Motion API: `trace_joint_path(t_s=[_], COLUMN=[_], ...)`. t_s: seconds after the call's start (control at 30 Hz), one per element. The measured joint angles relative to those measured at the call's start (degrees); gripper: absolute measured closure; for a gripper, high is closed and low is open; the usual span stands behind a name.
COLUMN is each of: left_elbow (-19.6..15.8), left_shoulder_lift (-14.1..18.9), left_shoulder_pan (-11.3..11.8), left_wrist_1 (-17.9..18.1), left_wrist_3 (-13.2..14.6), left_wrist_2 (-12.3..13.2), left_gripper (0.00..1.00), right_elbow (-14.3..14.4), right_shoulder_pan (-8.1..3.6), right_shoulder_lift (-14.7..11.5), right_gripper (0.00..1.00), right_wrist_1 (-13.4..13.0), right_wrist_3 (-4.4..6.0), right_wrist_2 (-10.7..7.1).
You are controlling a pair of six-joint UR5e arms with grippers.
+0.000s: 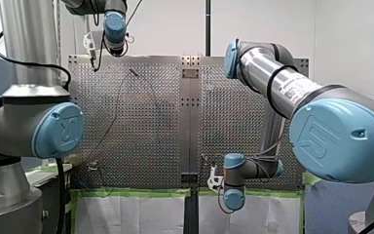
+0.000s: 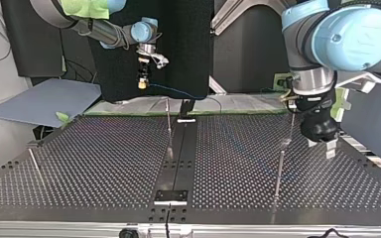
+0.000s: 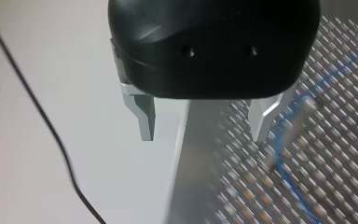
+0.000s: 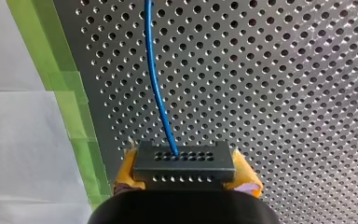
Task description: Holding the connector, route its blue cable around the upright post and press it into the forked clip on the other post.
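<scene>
Right wrist view: our right gripper (image 4: 184, 169) pinches the connector (image 4: 184, 161), its blue cable (image 4: 154, 79) running ahead toward twelve o'clock; our left gripper (image 3: 205, 123) gapes, jaws apart.

Blue cable (image 3: 280, 140) sharp; perforated table (image 3: 345, 144) sharp too.

A pale wall (image 1: 272, 29) rises beyond the far edge of the table (image 1: 151, 136). Green tape (image 1: 131, 192) lines its near edge above white sheets (image 1: 126, 214). Seen from across, a black panel (image 2: 178, 49) stands behind it, and a grey board (image 2: 44, 101) lies beside one corner.
</scene>
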Motion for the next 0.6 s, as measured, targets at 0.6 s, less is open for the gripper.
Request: trace_joint_path(t_s=[0.6], left_elbow=[5.4], left_shoulder_lift=[8.58], left_shoulder_pan=[-4.81], left_wrist_1=[-8.58], left_wrist_3=[0.95], left_wrist_2=[3.06], left_gripper=[0.0], right_elbow=[-0.88], right_shoulder_pan=[0.0], right_shoulder_lift=[0.03], right_gripper=[1.0], right_wrist_1=[0.87], right_wrist_3=[0.0], right_wrist_2=[-0.48])
